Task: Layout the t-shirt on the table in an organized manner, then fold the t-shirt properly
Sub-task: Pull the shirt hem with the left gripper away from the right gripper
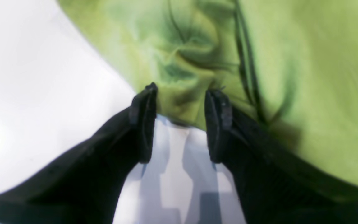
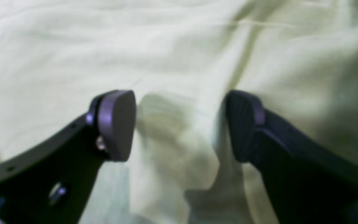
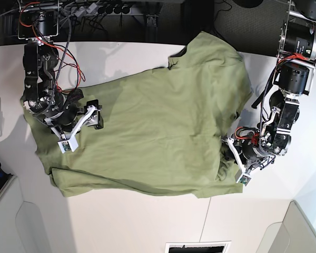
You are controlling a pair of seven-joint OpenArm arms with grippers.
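Observation:
The olive-green t-shirt [image 3: 158, 132] lies spread and wrinkled across the white table [image 3: 121, 52], with one part reaching the back edge. My left gripper [image 3: 227, 143] is at the shirt's right edge. In the left wrist view the gripper [image 1: 182, 93] is open, and a bunched fold of the shirt [image 1: 306, 62] lies between its fingertips over the table [image 1: 26, 93]. My right gripper [image 3: 97, 115] is over the shirt's left part. In the right wrist view the gripper [image 2: 180, 102] is open and empty just above the cloth [image 2: 166, 46].
Cables and electronics [image 3: 95, 8] line the table's back edge. Grey bins stand at the front left [image 3: 10, 221] and front right [image 3: 300, 232] corners. A vent slot [image 3: 197, 246] sits at the front edge. Bare table shows in front of the shirt.

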